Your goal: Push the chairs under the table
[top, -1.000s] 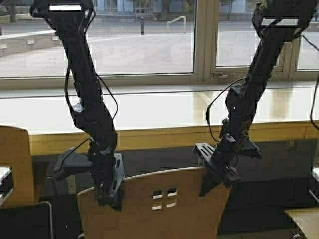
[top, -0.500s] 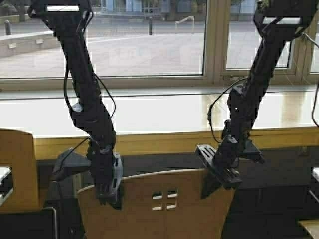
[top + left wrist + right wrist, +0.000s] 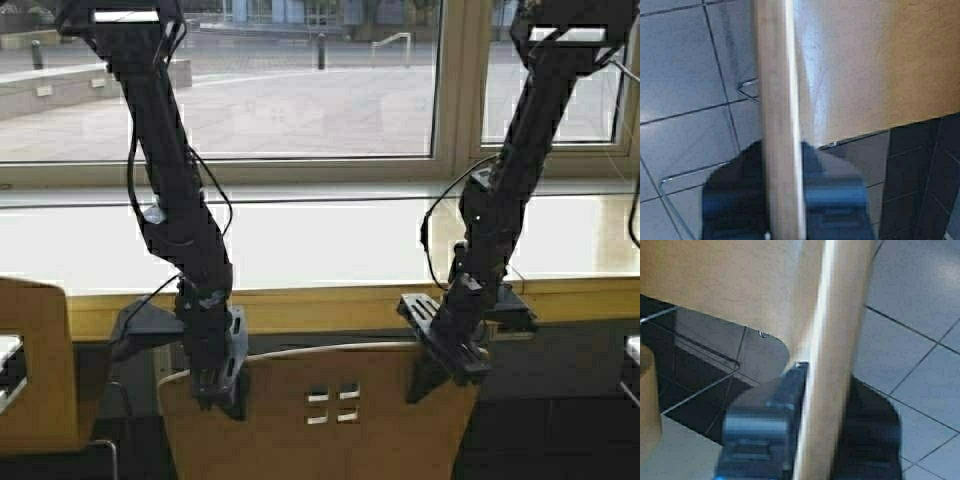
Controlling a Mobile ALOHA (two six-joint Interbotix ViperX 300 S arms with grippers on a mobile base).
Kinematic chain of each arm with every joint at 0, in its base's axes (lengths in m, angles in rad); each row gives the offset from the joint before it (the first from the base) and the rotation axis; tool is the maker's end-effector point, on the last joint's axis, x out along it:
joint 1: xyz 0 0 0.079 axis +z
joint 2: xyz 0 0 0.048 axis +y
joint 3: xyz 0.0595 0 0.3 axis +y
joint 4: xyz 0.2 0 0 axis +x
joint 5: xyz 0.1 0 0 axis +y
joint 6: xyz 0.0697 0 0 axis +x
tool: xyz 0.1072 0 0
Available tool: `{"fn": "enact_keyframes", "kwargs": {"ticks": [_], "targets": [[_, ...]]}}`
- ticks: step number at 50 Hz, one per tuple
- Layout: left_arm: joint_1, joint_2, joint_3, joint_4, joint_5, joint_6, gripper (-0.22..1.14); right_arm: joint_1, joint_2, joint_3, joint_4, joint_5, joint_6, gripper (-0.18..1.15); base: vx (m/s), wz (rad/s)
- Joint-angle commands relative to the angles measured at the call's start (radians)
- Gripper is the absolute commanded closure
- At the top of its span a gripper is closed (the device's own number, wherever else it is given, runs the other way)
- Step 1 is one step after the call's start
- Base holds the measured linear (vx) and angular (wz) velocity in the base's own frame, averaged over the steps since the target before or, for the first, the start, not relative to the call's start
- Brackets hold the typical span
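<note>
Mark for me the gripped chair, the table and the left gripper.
chair (image 3: 350,420), high view, backrest panel below the cutout
table (image 3: 330,240), high view, bare pale top
left gripper (image 3: 220,385), high view, fingers straddling the backrest's top edge

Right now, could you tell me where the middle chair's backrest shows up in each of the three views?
High view: the backrest fills the bottom centre, below the table, with the left gripper and right gripper on its top edge.
Left wrist view: its edge runs between the fingers.
Right wrist view: its edge does likewise.
Shared landmark: that top edge.
</note>
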Motion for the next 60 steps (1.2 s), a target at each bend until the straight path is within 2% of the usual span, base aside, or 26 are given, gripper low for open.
{"fn": "enact_keyframes", "kwargs": {"ticks": [1, 17, 27, 60], "targets": [[0.040, -0.041, -0.029, 0.018, -0.012, 0.031, 0.88, 0.075, -0.002, 0.009, -0.011, -0.005, -0.049, 0.93, 0.22, 0.03], [0.041, -0.035, -0.040, 0.026, -0.006, 0.031, 0.88, 0.078, -0.015, 0.072, -0.009, -0.025, -0.044, 0.93, 0.21, 0.00], [0.049, -0.029, -0.057, 0.028, -0.006, 0.031, 0.88, 0.072, 0.011, 0.018, -0.008, -0.026, -0.044, 0.93, 0.21, 0.07], [0.074, -0.008, -0.057, 0.028, 0.002, 0.032, 0.88, 0.078, 0.017, 0.002, -0.012, -0.026, -0.048, 0.93, 0.18, -0.02]]}}
